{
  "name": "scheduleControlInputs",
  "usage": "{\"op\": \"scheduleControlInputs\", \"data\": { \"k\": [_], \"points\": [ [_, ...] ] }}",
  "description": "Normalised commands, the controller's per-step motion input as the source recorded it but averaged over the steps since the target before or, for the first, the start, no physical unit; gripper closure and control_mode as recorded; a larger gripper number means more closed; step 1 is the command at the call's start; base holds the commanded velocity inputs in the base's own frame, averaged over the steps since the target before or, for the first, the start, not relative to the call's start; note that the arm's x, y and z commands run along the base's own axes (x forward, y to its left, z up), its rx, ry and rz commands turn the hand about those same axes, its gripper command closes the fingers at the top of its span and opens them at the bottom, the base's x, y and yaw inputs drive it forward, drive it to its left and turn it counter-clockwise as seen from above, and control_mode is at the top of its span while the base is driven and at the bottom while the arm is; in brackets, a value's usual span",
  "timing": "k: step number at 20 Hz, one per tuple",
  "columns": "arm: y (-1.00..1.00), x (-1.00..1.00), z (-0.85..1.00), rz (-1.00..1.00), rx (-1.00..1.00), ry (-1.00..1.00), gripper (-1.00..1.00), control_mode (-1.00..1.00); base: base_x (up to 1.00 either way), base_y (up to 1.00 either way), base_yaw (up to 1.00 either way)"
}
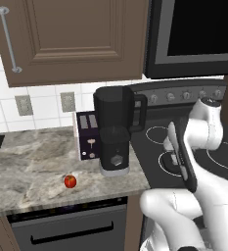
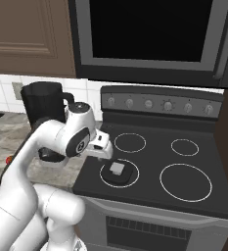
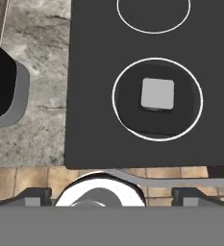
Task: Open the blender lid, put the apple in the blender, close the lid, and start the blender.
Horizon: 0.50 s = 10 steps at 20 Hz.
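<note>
Lid point(image 2: 117, 169) lay off on the stove right of the blender point(image 1: 114, 132), fingers point(image 3: 111, 194) wide open and empty, apple point(image 1: 70, 182) untouched in front.

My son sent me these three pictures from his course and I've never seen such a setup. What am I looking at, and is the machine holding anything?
It is a white robot arm in a computer-drawn kitchen. Two pictures come from cameras behind the arm, left and right; the third looks down from its hand. On the stone counter stand a black blender without its lid, a dark toaster behind it, and a small red apple. The blender lid, dark with a grey square cap, lies on the stove's front left burner. The gripper hovers above the lid with its fingers wide open, holding nothing.
</note>
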Motion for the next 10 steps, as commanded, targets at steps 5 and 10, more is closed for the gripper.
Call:
{"op": "scheduleControlInputs", "data": {
  "k": [5,10],
  "points": [
    [0.98,-0.46,0.69,0.0,-0.14,0.01,-1.0,-1.0,0.0,0.0,0.0],
    [1.0,-0.42,0.13,0.02,-0.11,0.04,-1.0,-1.0,0.0,0.0,0.0]
  ]
}}
